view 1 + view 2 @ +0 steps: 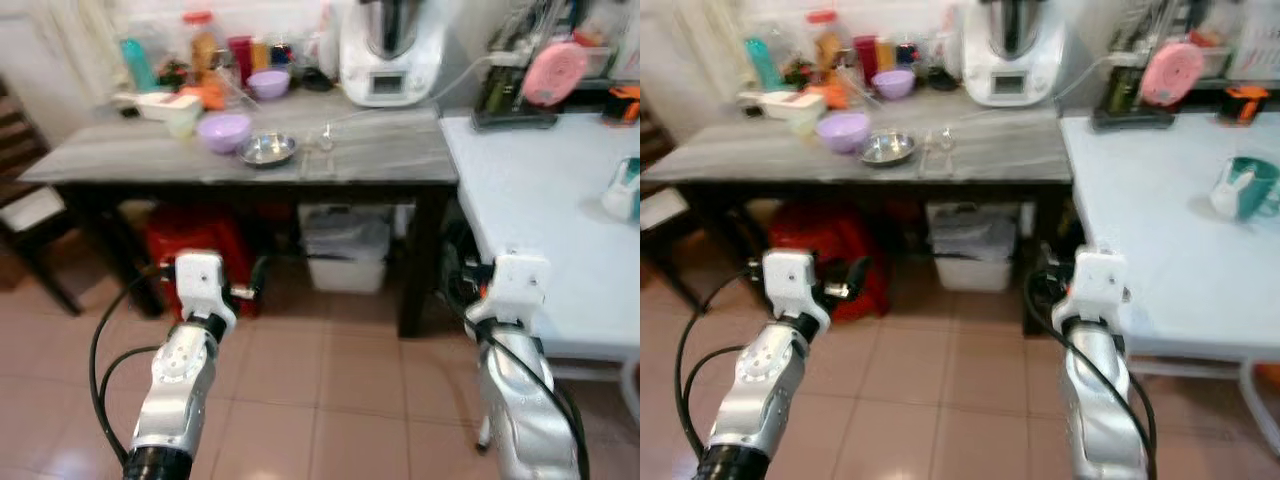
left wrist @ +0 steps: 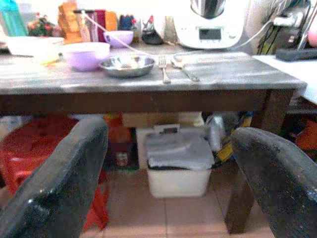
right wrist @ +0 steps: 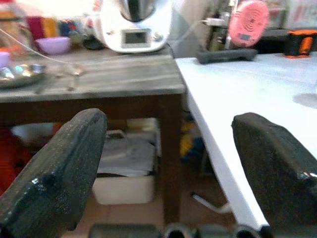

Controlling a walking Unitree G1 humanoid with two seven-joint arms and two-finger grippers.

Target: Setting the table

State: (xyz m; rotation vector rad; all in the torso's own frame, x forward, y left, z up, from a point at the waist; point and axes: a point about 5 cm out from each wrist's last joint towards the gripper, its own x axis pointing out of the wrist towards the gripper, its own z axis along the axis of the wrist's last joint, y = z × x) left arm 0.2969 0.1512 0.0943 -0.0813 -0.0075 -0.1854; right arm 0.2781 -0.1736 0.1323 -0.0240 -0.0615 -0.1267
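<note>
Two end effectors are up in front of me, both empty and both well short of the grey table (image 1: 120,160), so I judge the task barely begun.

Starting at my left: the left end effector (image 2: 168,173) has its fingers spread wide, and between them I look straight at the table's front edge. On the tabletop, toward its left half, sits the lilac bowl (image 1: 224,131); it looks like plastic, so light and forgiving, and I would pinch its rim. Just beside it to the right is the steel bowl (image 1: 267,149), thin, stiff and likely slippery, so again the rim is the place, with a firm pinch. Right of that lie the fork (image 2: 164,68) and the spoon (image 2: 184,69), flat on the surface. They are light and rigid but low, hard to get fingers under; I would take each across the handle.

Further right the white table (image 1: 540,200) adjoins the grey one, and a teal mug (image 1: 1245,187) stands on it well apart from the bowls. The right end effector (image 3: 168,168) is likewise spread open, holding nothing, facing the corner where the two tables meet.

Both arms need a closer approach before any reach.
</note>
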